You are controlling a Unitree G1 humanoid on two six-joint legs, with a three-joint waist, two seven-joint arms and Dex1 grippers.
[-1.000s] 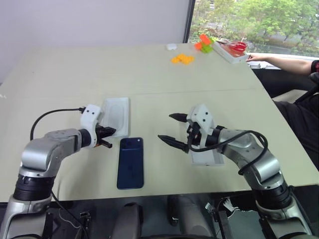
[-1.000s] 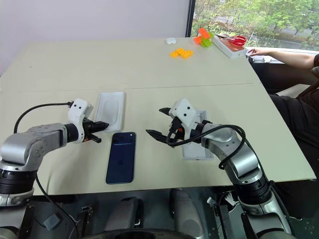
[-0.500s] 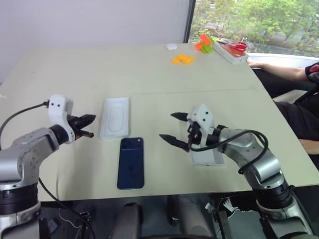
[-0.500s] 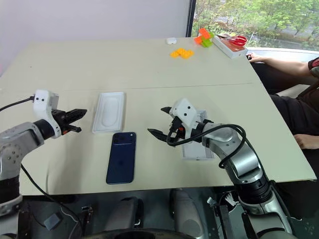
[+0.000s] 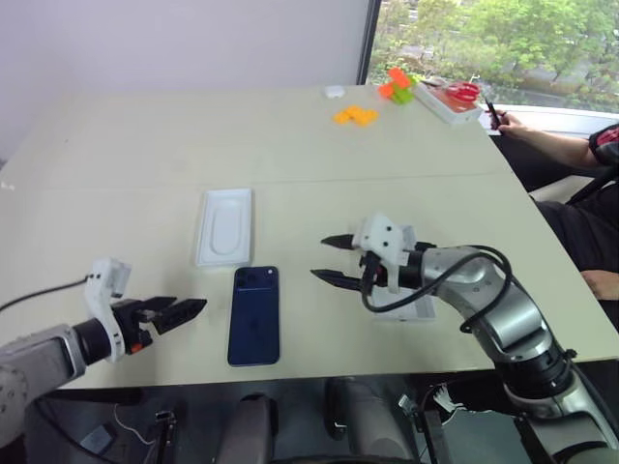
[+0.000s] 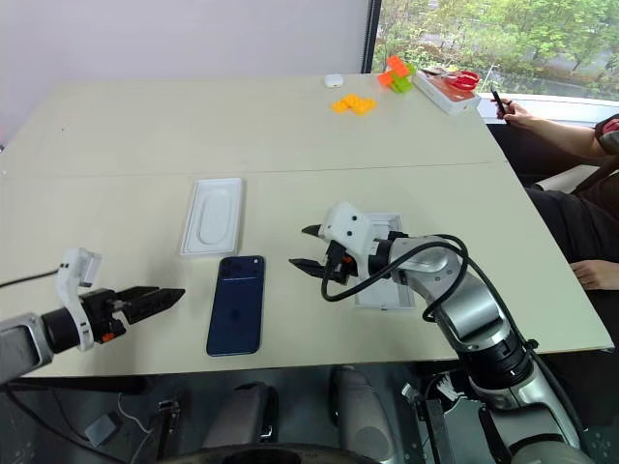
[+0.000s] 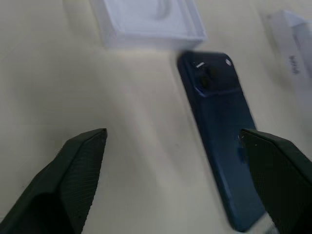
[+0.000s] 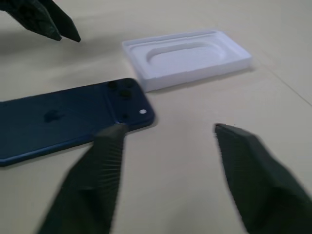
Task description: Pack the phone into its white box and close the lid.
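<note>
- The left gripper (image 5: 184, 311) hovers left of the phone (image 5: 253, 315), fingers parted, grasping nothing.
- The right gripper (image 5: 327, 259) hangs right of the phone, fingers spread, also empty.
- One phone lies face down on the table (image 5: 145, 145), touching no gripper.
- One white insert (image 5: 224, 226) sits just beyond the phone, its oval recess empty.
- One white box (image 6: 384, 286) lies right of the phone, under the right arm; contents hidden.
</note>
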